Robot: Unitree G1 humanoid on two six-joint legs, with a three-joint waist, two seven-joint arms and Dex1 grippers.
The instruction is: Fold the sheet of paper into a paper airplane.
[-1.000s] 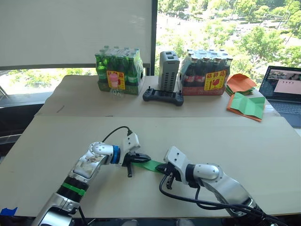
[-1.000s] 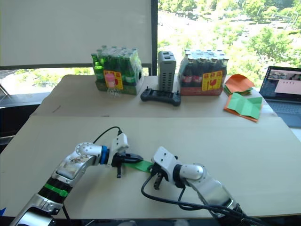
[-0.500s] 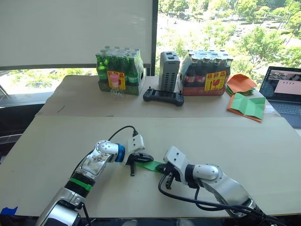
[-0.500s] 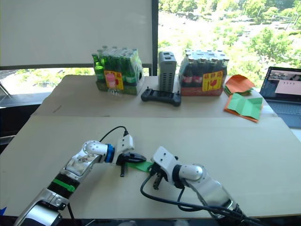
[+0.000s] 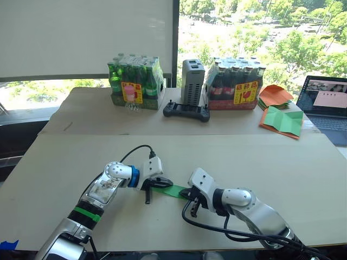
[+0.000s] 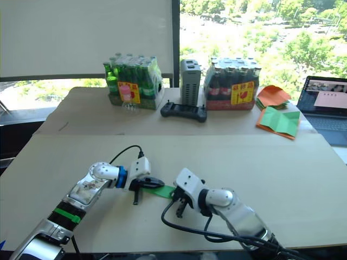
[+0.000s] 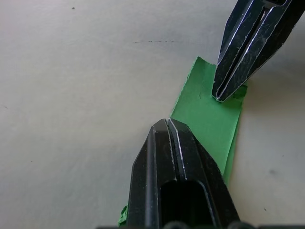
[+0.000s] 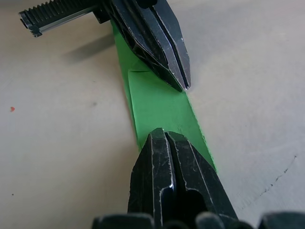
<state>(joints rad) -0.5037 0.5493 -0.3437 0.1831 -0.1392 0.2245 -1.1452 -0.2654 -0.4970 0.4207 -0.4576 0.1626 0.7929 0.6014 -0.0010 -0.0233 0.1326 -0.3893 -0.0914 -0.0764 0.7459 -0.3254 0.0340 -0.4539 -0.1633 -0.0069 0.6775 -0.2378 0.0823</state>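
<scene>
The sheet of paper [image 5: 174, 189] lies on the table [image 5: 271, 157] folded into a narrow bright green strip, close to the front edge. My left gripper [image 5: 164, 182] is shut, its tip resting on the strip's left part. My right gripper [image 5: 188, 193] is shut too, its tip on the strip's right end. In the left wrist view the green strip [image 7: 209, 119] runs under my own fingertips [image 7: 166, 125] toward the right gripper's tips [image 7: 228, 90]. In the right wrist view the strip [image 8: 157, 102] spans the short gap between the two grippers. I cannot tell whether either one pinches the paper.
Along the far table stand a pack of green bottles [image 5: 135, 81], a grey box [image 5: 193, 81], a pack of dark bottles [image 5: 236, 84] and a black controller [image 5: 187, 112]. At the right lie an orange paper stack [image 5: 276, 96], a green sheet with orange edges [image 5: 283, 120] and a laptop [image 5: 328, 108].
My left gripper barely moved, just slightly down and sideways. The right gripper and the paper have stayed put.
</scene>
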